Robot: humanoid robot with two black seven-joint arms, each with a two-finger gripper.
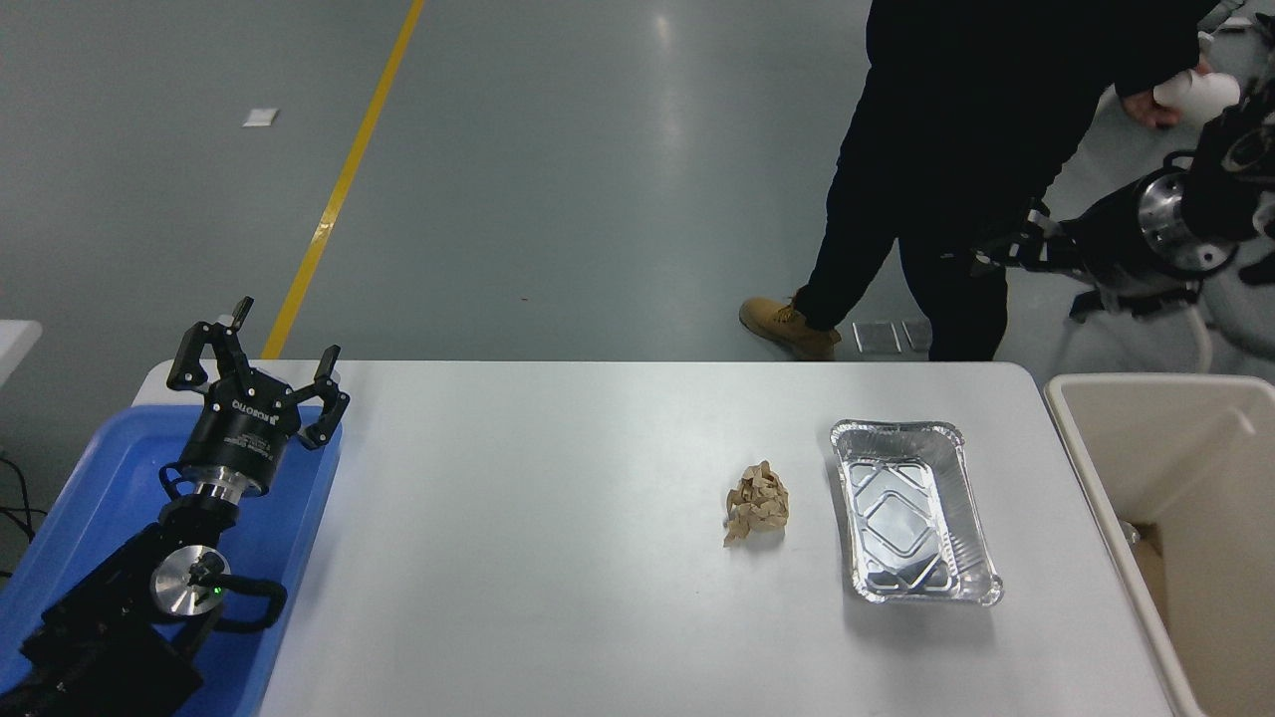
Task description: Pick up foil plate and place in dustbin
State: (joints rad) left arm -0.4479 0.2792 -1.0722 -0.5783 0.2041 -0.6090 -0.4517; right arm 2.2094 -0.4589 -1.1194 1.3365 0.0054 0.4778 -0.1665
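Head view: right arm is raised beyond the table's far right corner, its right gripper (1001,254) unreadable against dark clothing. Left gripper (261,368) rests parked, fingers apart, over a blue tray (90,488). Foil plate (911,510) lies upright near the dustbin (1195,478).

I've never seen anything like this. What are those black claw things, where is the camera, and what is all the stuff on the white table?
The camera sits high on the robot itself, looking down over its white table. The black claw at lower left is its left hand, parked open over a blue tray and holding nothing. Its right hand is raised at the upper right, beyond the table; whether it is open is hard to see against the dark clothes behind it. On the table lie a shiny foil plate and, to its left, a crumpled brown paper wad. The beige dustbin stands at the table's right end. A person stands at the far side.
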